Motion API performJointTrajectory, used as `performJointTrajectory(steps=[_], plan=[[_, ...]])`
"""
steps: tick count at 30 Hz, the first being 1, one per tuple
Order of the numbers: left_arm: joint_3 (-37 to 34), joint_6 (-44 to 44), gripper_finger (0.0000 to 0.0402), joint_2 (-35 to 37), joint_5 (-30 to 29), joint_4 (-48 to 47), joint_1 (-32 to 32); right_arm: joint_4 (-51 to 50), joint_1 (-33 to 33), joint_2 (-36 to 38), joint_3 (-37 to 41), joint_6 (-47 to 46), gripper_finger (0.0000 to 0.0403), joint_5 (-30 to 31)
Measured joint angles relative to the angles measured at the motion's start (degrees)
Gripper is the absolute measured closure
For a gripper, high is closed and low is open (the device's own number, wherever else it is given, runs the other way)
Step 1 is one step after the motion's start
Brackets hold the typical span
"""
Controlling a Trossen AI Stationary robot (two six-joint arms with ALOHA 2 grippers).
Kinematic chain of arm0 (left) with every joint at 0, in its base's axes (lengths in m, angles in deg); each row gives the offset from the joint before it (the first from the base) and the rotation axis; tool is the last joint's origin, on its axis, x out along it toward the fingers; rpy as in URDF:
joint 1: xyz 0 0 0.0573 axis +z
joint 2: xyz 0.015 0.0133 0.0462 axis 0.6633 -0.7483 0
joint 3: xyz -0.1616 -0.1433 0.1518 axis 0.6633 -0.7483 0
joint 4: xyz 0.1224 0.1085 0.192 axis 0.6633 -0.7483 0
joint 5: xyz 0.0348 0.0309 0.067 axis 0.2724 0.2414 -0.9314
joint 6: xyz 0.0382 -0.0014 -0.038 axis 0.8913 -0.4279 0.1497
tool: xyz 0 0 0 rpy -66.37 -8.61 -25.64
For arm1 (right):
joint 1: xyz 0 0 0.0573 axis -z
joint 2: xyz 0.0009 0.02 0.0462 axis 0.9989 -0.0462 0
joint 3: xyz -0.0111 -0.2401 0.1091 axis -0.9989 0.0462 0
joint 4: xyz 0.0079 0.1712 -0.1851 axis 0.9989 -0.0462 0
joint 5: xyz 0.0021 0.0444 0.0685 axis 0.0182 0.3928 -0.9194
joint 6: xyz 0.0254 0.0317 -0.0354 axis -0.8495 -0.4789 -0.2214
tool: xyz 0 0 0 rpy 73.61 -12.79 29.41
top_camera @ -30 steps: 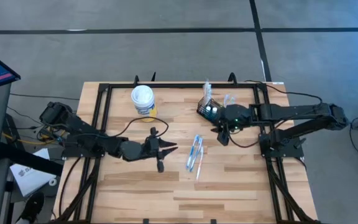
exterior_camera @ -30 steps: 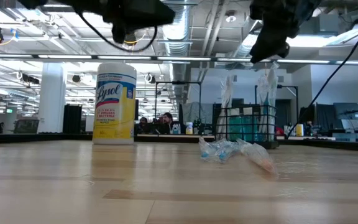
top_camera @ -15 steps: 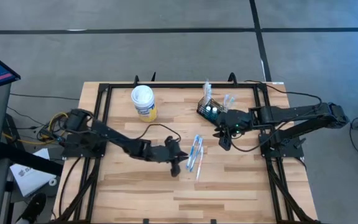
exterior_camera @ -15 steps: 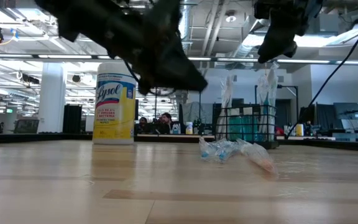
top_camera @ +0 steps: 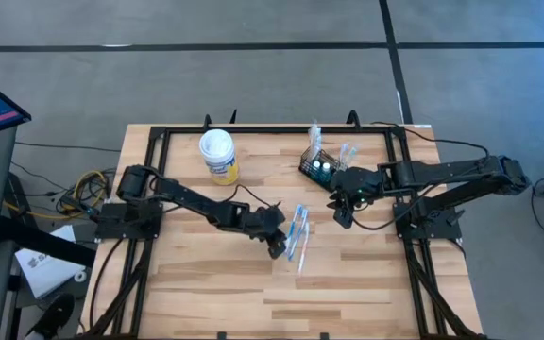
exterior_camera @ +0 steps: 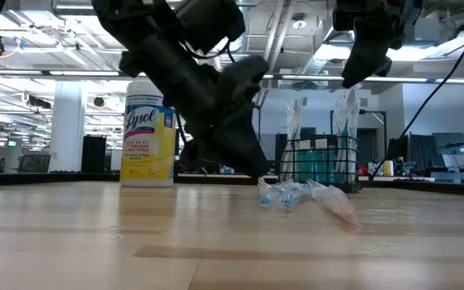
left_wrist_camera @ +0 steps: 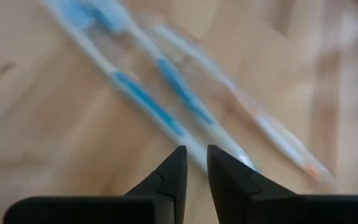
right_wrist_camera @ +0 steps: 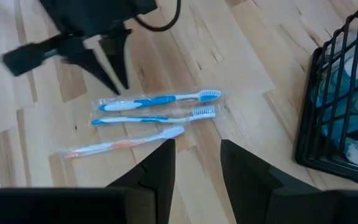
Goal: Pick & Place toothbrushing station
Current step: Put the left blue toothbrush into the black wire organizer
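Three wrapped toothbrushes, two blue (right_wrist_camera: 157, 99) and one orange (right_wrist_camera: 123, 143), lie flat side by side on the wooden table (top_camera: 206, 283). They also show in the high view (top_camera: 297, 236). My left gripper (left_wrist_camera: 196, 163) hangs low just over their handle ends, slanting down, open by a narrow gap with nothing between its fingers. The toothbrushing station (top_camera: 321, 162), a black wire-mesh caddy with wrapped items standing in it, sits at the far right. My right gripper (right_wrist_camera: 197, 155) hovers open, high above the table between the caddy and the toothbrushes.
A yellow canister with a white lid (top_camera: 217, 154) stands at the far left of the work area. A black frame (top_camera: 159, 142) runs around the table. Bare wood lies toward the near edge.
My left gripper has swung toward the table's right edge and come down to the handle ends of the toothbrushes, rolling its wrist on the way. The toothbrushes and the caddy lie as before.
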Motion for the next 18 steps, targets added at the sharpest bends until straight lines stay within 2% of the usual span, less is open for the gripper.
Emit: performJointTrajectory(steps=[4,10,18], plan=[[0.0,-1.3,0.0341,-0.4,1.9,0.0,1.5,-0.2,0.0,0.0,0.0,0.0,0.0284,0.0],[-0.1,-2.8,0.0315,-1.5,5.5,0.7,2.4,-0.2,0.0,0.0,0.0,0.0,0.0285,0.0],[-0.1,-3.1,0.0285,-3.3,5.5,2.7,2.4,-0.1,0.0,0.0,0.0,0.0,0.0285,0.0]])
